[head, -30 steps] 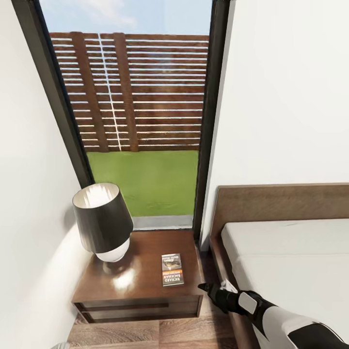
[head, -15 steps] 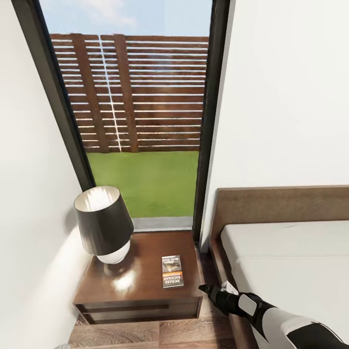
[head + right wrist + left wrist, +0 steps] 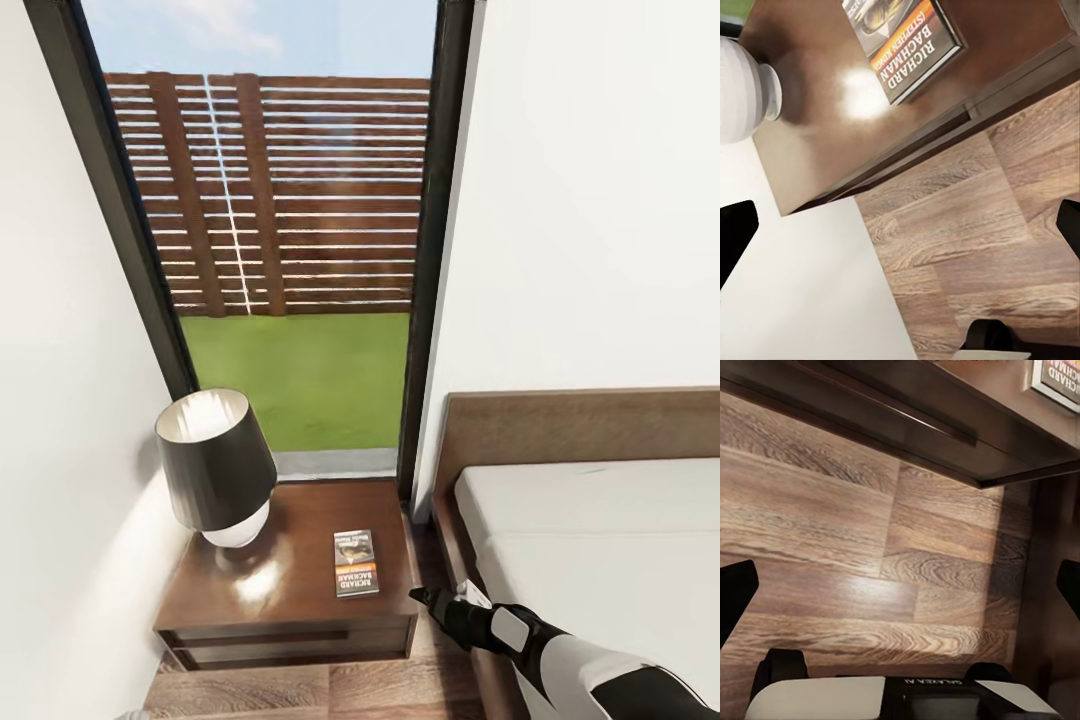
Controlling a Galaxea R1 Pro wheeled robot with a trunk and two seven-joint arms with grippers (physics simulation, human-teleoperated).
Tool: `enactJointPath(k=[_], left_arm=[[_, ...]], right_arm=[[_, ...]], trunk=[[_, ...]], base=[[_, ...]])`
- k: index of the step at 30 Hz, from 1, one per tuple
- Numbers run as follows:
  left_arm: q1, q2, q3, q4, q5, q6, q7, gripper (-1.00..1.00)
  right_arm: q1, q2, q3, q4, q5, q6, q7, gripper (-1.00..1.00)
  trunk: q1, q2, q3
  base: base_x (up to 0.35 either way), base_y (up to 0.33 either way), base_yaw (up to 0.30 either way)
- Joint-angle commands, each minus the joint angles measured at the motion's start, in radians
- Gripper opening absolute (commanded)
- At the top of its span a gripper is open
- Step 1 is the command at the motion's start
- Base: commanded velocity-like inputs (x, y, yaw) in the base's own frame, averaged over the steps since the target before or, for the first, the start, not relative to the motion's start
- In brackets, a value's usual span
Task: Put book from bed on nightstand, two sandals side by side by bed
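At the far left of the head view, a white wall [image 3: 60, 400] runs beside a tall dark-framed window [image 3: 300, 250] that looks onto grass and a slatted wooden fence. Below the window stands the nightstand [image 3: 290, 590], glossy dark brown with one wide drawer. A lamp [image 3: 215, 465] with a black shade and a white base sits on its left half. The book [image 3: 356, 563] lies flat on its right half, near the front edge, well apart from the lamp.

To the right of the nightstand, the left gripper [image 3: 418, 596] hangs over the narrow strip of wood-plank floor [image 3: 400, 690] between nightstand and bed [image 3: 600, 540], its black tip pointing toward the nightstand's front corner, close to the book but not touching it. The bed's brown headboard and pale grey mattress take up the lower right.

The right wrist view adds detail: the book's [image 3: 904, 41] cover reads "RICHARD BACHMAN", and the two dark fingertips [image 3: 735, 232] stand spread wide with nothing between them.

The left wrist view shows the left gripper [image 3: 900, 592] low over the floor, fingers likewise spread apart and empty, with the nightstand's drawer front [image 3: 907, 420] ahead.
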Motion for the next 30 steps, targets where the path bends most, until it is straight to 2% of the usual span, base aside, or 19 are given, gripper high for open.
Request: enactJointPath(k=[1,8,17,24,30], left_arm=[[-0.001,0.000,-0.009,0.001,0.007,-0.003,-0.003,1.00],[0.000,0.000,-0.009,0.002,0.007,-0.003,0.006,1.00],[0.002,-0.001,-0.009,0.001,0.005,-0.003,0.061,1.00],[0.004,-0.019,-0.009,0.001,-0.002,-0.004,0.096,1.00],[0.017,-0.027,-0.010,0.002,-0.044,-0.005,0.144,1.00]], right_arm=[[-0.001,0.000,0.009,0.002,-0.009,0.003,0.004,1.00],[0.000,0.001,0.009,0.009,-0.008,0.002,0.002,1.00],[0.021,-0.001,0.009,0.029,-0.002,0.001,-0.005,1.00],[0.069,-0.003,0.009,0.033,0.058,0.001,-0.007,1.00],[0.123,-0.005,0.008,0.033,0.077,-0.002,-0.009,1.00]], trunk=[[-0.004,0.007,0.002],[-0.031,0.056,0.024],[-0.065,0.119,0.052],[-0.092,0.168,0.074],[-0.115,0.210,0.093]], base=[[0.000,0.000,0.000],[0.000,0.000,0.000],[0.000,0.000,0.000],[0.000,0.000,0.000],[0.000,0.000,0.000]])
